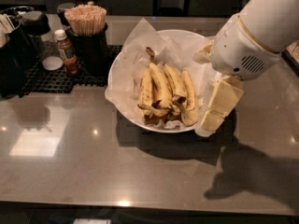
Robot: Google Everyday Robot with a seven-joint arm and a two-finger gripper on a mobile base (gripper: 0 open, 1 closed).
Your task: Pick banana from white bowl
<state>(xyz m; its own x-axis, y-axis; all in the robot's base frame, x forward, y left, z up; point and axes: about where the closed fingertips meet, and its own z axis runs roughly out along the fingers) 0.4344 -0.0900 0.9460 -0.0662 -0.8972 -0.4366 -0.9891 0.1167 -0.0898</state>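
Banana (161, 84) lies in the middle of the white bowl (191, 32), its stem toward 12 o'clock, beside other bananas (189, 97). Gripper (216, 108) hangs at the bowl's 4 o'clock rim. It is spread open.

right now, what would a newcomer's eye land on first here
The wide round white bowl, lined with crinkled paper, sits at the centre holding brown-blotched yellow bananas. The robot's cream two-finger gripper hangs at the bowl's right rim. Back left stands a dark cup of wooden sticks.
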